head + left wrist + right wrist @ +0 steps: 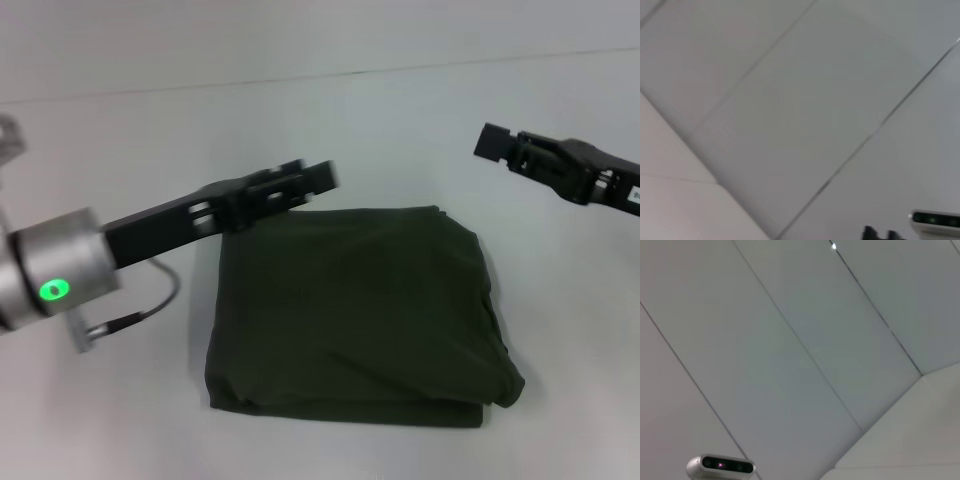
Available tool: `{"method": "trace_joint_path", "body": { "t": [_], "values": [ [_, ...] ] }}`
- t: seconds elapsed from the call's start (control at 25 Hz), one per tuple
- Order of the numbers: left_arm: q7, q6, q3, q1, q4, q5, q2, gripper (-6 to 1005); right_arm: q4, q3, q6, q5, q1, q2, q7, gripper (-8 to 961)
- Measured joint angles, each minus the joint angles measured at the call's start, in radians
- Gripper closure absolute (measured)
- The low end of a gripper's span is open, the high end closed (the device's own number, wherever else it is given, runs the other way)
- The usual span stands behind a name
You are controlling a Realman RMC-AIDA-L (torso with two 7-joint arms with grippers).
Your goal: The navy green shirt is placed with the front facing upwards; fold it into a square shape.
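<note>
The navy green shirt (pixel 360 310) lies folded into a rough square on the white table (pixel 110 410), plain dark fabric facing up and layered edges along its near side. No lettering or label shows. My left gripper (pixel 305 181) hovers over the shirt's far left corner, open and holding nothing. My right gripper (pixel 497 143) hangs off to the far right, apart from the shirt and above the table. Both wrist views show only pale panels with seams, not the shirt.
A grey cable (pixel 160 298) loops from my left wrist over the table to the left of the shirt. A small silver camera unit appears in the left wrist view (pixel 935 221) and in the right wrist view (pixel 720 467).
</note>
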Motion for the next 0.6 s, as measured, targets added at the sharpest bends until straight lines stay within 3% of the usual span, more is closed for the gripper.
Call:
{"method": "trace_joint_path", "body": {
  "t": [0.12,0.16,0.2,0.32,0.56,0.6],
  "values": [
    [0.000,0.020,-0.002,0.066,0.092,-0.001,0.001,160,0.000,-0.001,-0.029,-0.016,-0.004,-0.016,0.033,785],
    [0.000,0.020,-0.002,0.066,0.092,-0.001,0.001,145,0.000,-0.002,-0.037,-0.030,-0.003,-0.022,0.040,737],
    [0.006,0.026,-0.003,0.116,0.150,-0.010,0.001,129,0.000,-0.004,-0.044,-0.045,-0.001,-0.029,0.045,690],
    [0.018,0.036,-0.003,0.146,0.185,-0.025,0.001,83,0.000,-0.009,-0.050,-0.082,0.006,-0.047,0.048,547],
    [0.073,0.056,-0.022,0.203,0.229,-0.029,0.002,36,-0.002,-0.034,-0.059,-0.129,0.016,-0.063,0.030,419],
    [0.092,0.058,-0.031,0.213,0.230,-0.026,0.002,36,-0.002,-0.040,-0.062,-0.137,0.020,-0.065,0.032,440]
  ]
}}
